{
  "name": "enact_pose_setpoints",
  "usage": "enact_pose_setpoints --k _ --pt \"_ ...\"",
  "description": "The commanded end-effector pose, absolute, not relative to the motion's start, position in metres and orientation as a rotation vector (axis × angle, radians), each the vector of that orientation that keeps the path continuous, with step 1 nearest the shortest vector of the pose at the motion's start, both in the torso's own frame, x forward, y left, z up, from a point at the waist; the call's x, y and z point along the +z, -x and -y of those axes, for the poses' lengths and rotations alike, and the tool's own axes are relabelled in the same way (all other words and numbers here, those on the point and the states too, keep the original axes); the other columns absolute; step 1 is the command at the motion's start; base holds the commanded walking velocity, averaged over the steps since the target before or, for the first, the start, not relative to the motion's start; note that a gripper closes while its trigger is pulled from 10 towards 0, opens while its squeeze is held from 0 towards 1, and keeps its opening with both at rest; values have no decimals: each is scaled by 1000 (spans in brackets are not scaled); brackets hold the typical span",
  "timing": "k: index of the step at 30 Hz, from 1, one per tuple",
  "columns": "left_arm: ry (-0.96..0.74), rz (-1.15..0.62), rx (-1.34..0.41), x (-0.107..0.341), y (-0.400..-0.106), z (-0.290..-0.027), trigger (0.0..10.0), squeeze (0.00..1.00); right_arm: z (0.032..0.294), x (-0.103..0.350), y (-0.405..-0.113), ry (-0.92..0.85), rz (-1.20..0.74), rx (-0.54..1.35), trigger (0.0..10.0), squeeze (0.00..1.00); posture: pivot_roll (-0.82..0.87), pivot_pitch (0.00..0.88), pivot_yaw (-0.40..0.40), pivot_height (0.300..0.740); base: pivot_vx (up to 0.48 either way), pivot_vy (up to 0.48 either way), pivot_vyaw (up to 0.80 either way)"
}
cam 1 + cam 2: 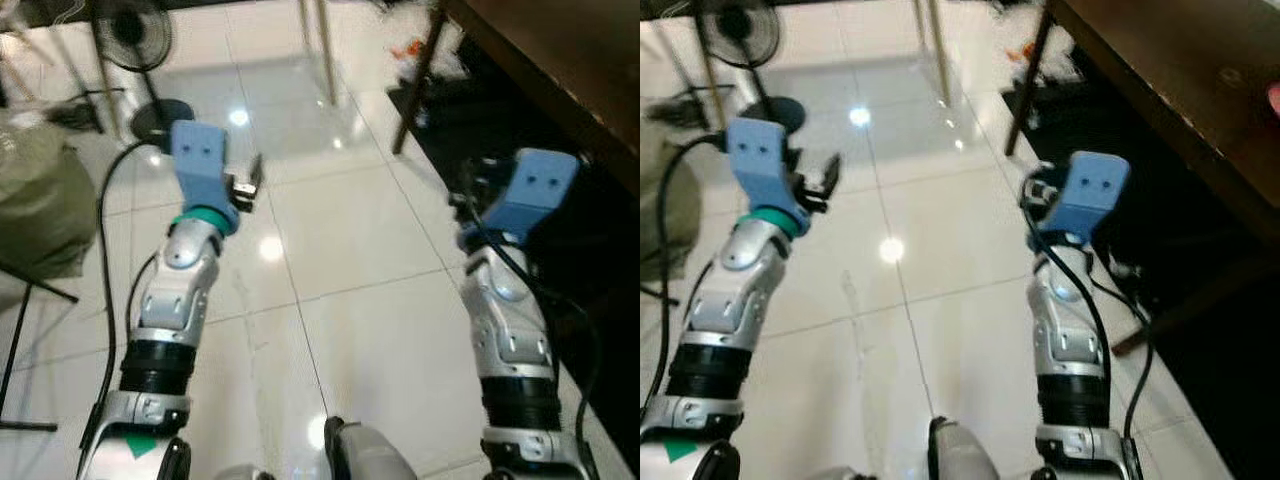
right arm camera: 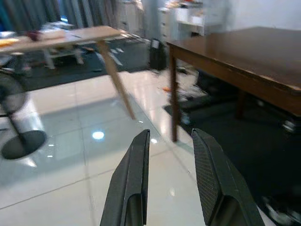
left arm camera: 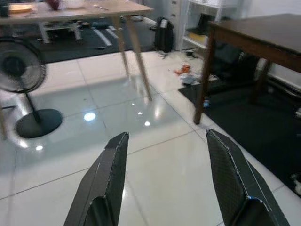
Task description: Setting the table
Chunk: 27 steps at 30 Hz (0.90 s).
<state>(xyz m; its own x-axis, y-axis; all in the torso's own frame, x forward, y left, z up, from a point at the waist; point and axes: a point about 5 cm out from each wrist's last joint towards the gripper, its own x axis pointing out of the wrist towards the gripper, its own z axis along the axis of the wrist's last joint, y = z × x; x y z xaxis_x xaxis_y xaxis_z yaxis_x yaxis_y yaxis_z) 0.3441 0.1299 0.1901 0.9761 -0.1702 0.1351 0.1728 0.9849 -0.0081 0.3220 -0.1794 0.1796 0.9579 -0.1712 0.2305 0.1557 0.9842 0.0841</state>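
Left gripper (image 3: 164, 183) parted, empty, dark table (image 2: 244, 52) — wrist views add light table (image 3: 80, 9)

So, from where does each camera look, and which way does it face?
Eye views: from the head, down at the white tiled floor; both silver arms show.
Left wrist view: along the open left gripper toward the standing fan and light wooden table.
Right wrist view: along the open right gripper toward the dark wooden table.
Both wrist views share the tables.
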Motion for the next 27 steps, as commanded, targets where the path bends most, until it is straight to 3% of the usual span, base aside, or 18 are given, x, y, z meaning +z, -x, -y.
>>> enact_pose_setpoints --k 1,22,27 --pt "16 121 -177 188 -343 -129 10000 0 182 179 -321 -68 234 -177 10000 0 -21 0 68 740 0 0 -800" --pt "15 97 -196 186 -341 -127 10000 0 178 184 -322 -45 260 -146 10000 0 -16 0 70 740 0 0 -800" --pt "-61 130 -122 189 -339 -152 10000 0 162 185 -322 -20 271 -42 10000 0 8 0 58 740 0 0 -800"
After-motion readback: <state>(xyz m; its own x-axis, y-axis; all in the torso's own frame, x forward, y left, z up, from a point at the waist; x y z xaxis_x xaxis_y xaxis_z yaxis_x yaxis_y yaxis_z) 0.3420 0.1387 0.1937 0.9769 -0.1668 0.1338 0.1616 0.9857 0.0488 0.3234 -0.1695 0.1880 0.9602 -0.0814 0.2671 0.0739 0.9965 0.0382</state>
